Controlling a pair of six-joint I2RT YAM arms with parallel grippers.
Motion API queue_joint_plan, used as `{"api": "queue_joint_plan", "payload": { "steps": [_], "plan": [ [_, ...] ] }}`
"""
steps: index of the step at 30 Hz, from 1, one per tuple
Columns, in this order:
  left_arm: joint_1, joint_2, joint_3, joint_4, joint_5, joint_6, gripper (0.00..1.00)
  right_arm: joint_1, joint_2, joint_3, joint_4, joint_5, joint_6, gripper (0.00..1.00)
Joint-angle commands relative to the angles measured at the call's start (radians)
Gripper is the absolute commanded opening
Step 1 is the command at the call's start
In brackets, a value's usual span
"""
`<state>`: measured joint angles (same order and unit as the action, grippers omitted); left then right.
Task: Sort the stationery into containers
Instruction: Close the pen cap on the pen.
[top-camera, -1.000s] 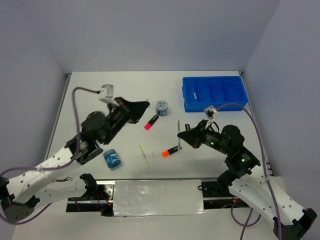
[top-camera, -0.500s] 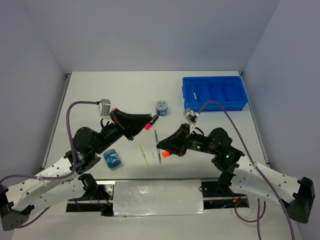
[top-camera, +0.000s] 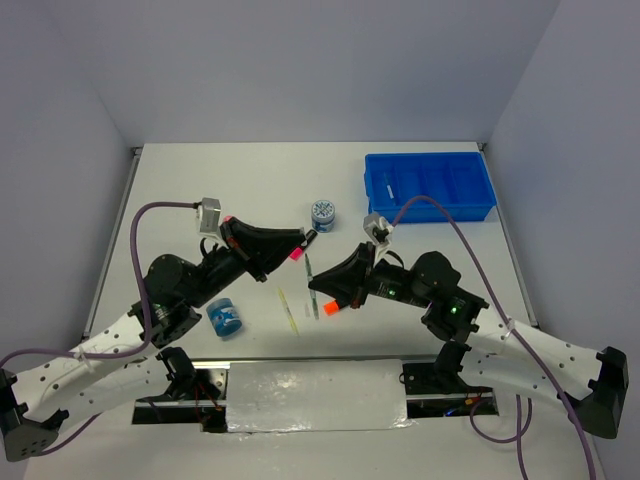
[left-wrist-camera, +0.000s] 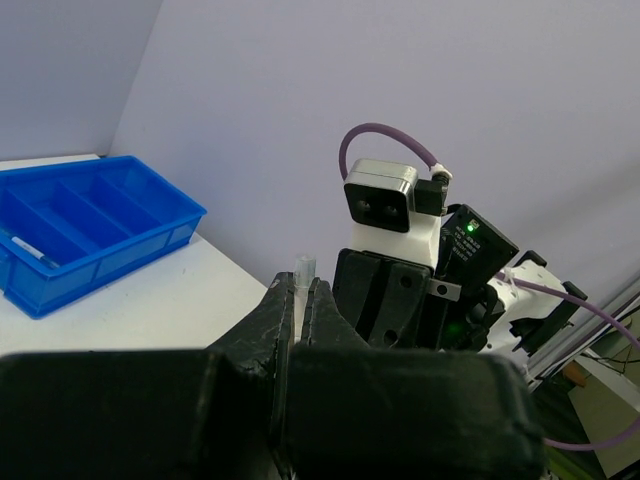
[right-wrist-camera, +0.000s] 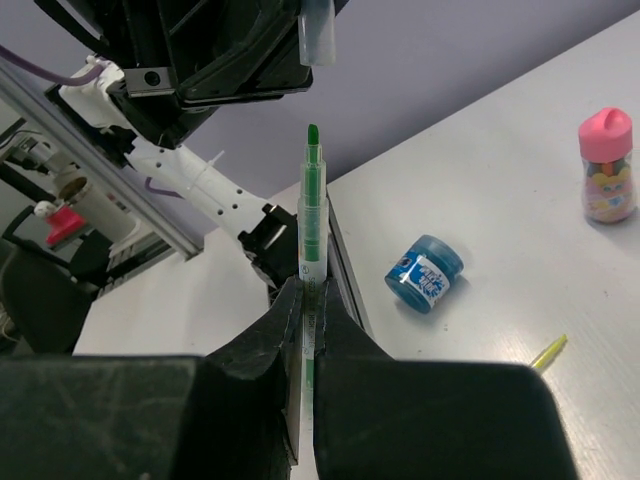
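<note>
Tray (top-camera: 430, 212) is bright blue, pen (right-wrist-camera: 312, 200) green-tipped, cap (right-wrist-camera: 316, 30) clear

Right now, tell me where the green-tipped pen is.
The green-tipped pen is clamped in the right gripper, over the middle of the table in the top view, its tip pointing at the clear cap in the left gripper.

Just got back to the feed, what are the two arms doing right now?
The right gripper is shut on a thin green-tipped pen, tip aimed at the left gripper, which pinches a small clear cap. They face each other above the middle of the table, cap and tip not yet joined. An orange-capped marker lies unsorted; the blue tray sits far right.
</note>
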<state>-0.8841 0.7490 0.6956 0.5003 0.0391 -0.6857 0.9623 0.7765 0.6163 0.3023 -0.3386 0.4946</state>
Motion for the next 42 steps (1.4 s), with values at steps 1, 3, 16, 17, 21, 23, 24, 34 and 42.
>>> {"api": "queue_joint_plan", "payload": {
  "steps": [1,3,16,17,21,23,24,34,42],
  "plan": [
    [0.004,0.001,0.01,0.076,0.022,-0.008,0.0,0.007,0.004,0.059,-0.002,0.029,-0.039,0.0],
    [0.005,0.0,0.007,0.076,0.025,-0.009,0.0,0.01,0.009,0.063,0.0,0.026,-0.044,0.0],
    [0.005,0.006,-0.016,0.093,0.027,-0.008,0.0,0.009,0.023,0.091,-0.011,0.041,-0.06,0.0],
    [0.005,0.004,-0.018,0.093,0.025,-0.006,0.0,0.009,0.024,0.092,-0.009,0.041,-0.06,0.0],
    [0.005,0.004,-0.024,0.089,0.019,0.005,0.0,0.009,0.023,0.097,-0.014,0.038,-0.067,0.0],
    [0.005,0.006,-0.027,0.089,0.016,0.008,0.0,0.007,0.021,0.099,-0.015,0.041,-0.07,0.0],
    [0.004,0.006,-0.028,0.09,0.013,0.008,0.0,0.009,0.021,0.1,-0.019,0.047,-0.073,0.0],
    [0.005,0.0,-0.024,0.095,0.033,0.006,0.0,0.01,0.023,0.118,-0.049,0.081,-0.083,0.0],
    [0.005,0.003,-0.034,0.107,0.044,-0.005,0.0,0.007,0.026,0.145,-0.035,0.081,-0.085,0.0]
  ]
}}
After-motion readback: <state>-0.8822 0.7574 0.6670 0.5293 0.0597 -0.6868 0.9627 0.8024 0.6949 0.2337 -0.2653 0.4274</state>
